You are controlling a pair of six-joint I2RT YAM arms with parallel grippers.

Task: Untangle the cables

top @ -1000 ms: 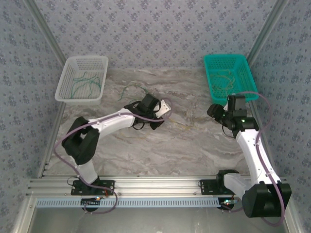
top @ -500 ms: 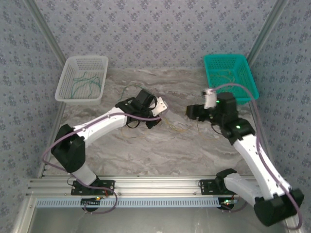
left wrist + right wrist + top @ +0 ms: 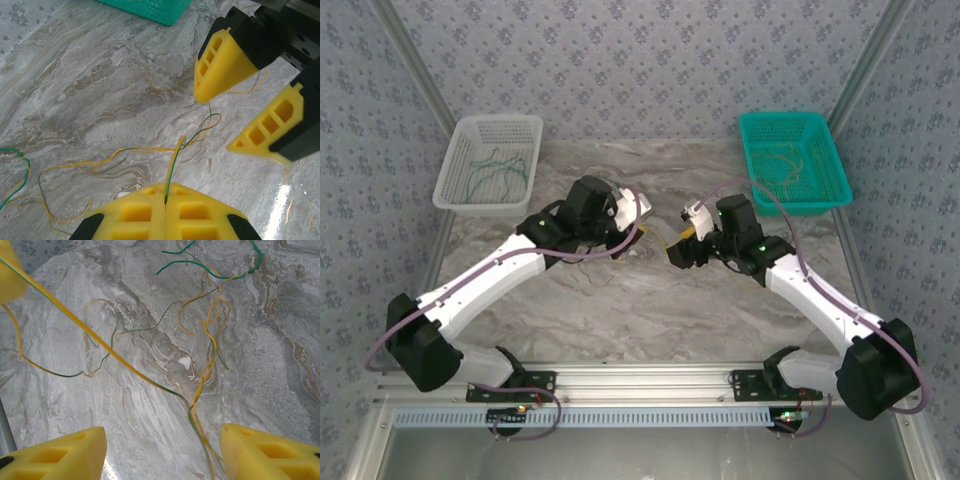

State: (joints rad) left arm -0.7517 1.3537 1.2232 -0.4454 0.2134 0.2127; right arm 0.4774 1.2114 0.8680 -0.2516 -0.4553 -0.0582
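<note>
Cables point(image 3: 173, 159): loose green and yellow strands at the centre of the marble table point(image 3: 620, 310), between both grippers. The left gripper point(image 3: 165, 196) is clamped on one green-yellow strand. The right gripper point(image 3: 216, 122), fingers apart, faces it from 3 o'clock. Judged step: separating a strand. Next, the right gripper must close on a neighbouring strand and pull toward the teal basket point(image 3: 820, 203) at 2 o'clock. Bare tabletop lies toward 6 o'clock.
</note>
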